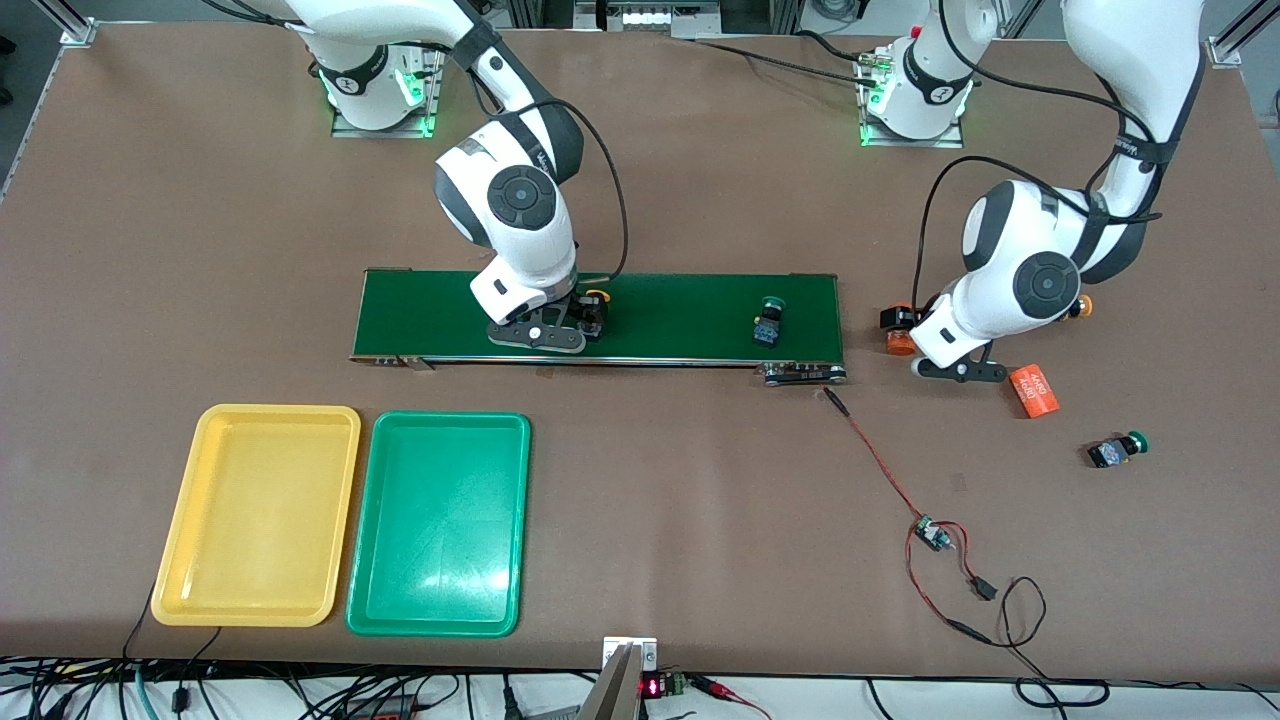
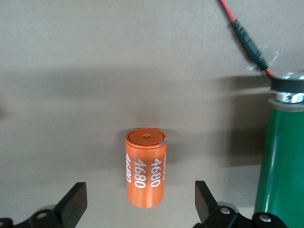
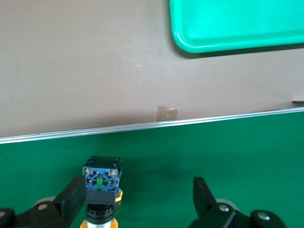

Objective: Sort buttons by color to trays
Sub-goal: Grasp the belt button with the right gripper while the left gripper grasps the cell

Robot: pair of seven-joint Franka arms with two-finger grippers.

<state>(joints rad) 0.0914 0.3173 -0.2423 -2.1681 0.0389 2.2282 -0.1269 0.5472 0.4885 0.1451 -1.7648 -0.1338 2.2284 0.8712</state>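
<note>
The right hand (image 3: 135,197) is low over the long green belt (image 1: 660,315), and its two fingers are spread apart with nothing held. A yellow button (image 3: 101,187) stands on the belt right by one finger (image 3: 71,199), not in the middle of the gap, so I think the hand must slide a little sideways toward that finger before it can close. The button's long way runs from its blue end, up by the fingertips, to its yellow cap, down by the wrist. A green button (image 1: 768,320) sits on the same belt, more toward the left arm's end. The left hand (image 2: 140,199) is low over the counter (image 1: 640,500) past that end of the belt, and its fingers are apart too, with nothing held. An orange can (image 2: 145,167) with white numbers lies in front of them, but it is not a button. Another green button (image 1: 1118,450) lies on the counter nearer to the front camera than the left hand. The yellow tray (image 1: 180,540) and the green tray (image 1: 365,560) lie side by side with nothing in them, so no button is sorted yet. The right arm is nearer to both trays.
</note>
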